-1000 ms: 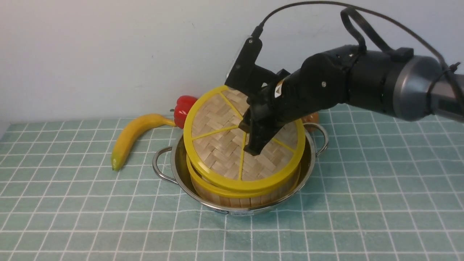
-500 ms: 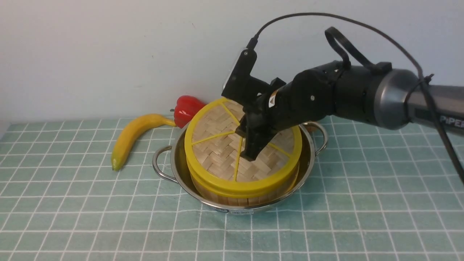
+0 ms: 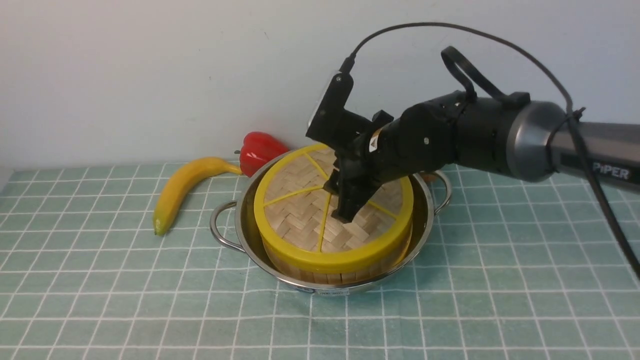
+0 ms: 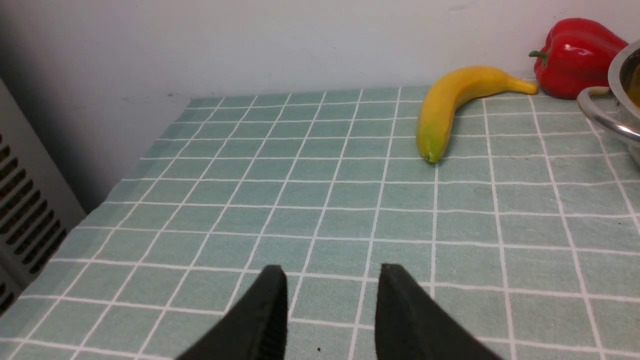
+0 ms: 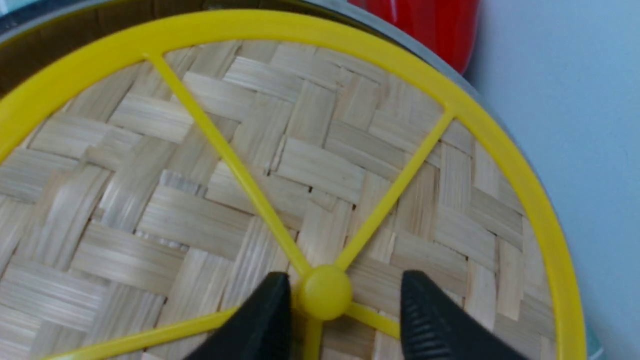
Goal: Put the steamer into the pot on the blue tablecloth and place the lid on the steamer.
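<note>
Your left gripper [image 4: 330, 305] hovers over bare blue tablecloth [image 4: 310, 195] at far left, jaws apart, nothing btwn them. Banana [image 3: 182, 185] & red pepper [image 3: 257, 150] lie left of the pot [image 3: 240, 222]. Steamer [image 3: 320, 272] sits in pot, lid [image 3: 300, 215] flat on it. Your right gripper [image 5: 340, 300] straddles the lid's hub [image 5: 325, 292], jaws spread, one side touching or nearly, other clear.

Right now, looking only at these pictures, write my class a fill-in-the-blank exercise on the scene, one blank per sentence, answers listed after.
1. The lid rests on the ____, which sits in the pot.
2. The right gripper has its jaws open on either side of the lid's yellow ____.
3. The fruit lying on the blue tablecloth beside the red pepper is a ____.

Answers: steamer; hub; banana
</note>
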`<control>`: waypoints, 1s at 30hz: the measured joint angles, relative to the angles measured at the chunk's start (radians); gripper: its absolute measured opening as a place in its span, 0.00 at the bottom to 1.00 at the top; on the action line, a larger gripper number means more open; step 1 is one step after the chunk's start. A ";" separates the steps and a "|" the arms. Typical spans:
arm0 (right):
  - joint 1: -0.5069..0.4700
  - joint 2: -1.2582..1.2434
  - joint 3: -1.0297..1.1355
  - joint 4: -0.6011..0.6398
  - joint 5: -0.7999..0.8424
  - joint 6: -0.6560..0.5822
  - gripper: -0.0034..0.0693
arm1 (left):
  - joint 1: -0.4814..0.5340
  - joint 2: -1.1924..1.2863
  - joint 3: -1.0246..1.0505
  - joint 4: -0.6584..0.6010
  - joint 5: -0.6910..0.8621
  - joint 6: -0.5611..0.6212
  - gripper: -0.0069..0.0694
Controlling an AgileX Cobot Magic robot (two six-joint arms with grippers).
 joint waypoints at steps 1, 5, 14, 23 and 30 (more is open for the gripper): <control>0.000 0.000 0.000 0.000 0.000 0.000 0.65 | 0.000 0.000 0.000 0.000 0.000 0.000 0.41; -0.001 -0.001 -0.001 -0.004 0.000 0.001 0.87 | 0.000 0.000 0.000 0.000 0.000 0.000 0.41; -0.001 -0.128 0.002 -0.062 0.027 0.038 0.79 | 0.000 0.000 0.000 0.000 0.000 0.000 0.41; -0.001 -0.399 0.002 -0.158 0.048 0.321 0.06 | 0.000 0.000 0.000 0.000 0.000 0.000 0.41; -0.001 -0.417 0.002 -0.151 0.077 0.407 0.03 | 0.000 0.000 0.000 0.000 0.000 0.000 0.41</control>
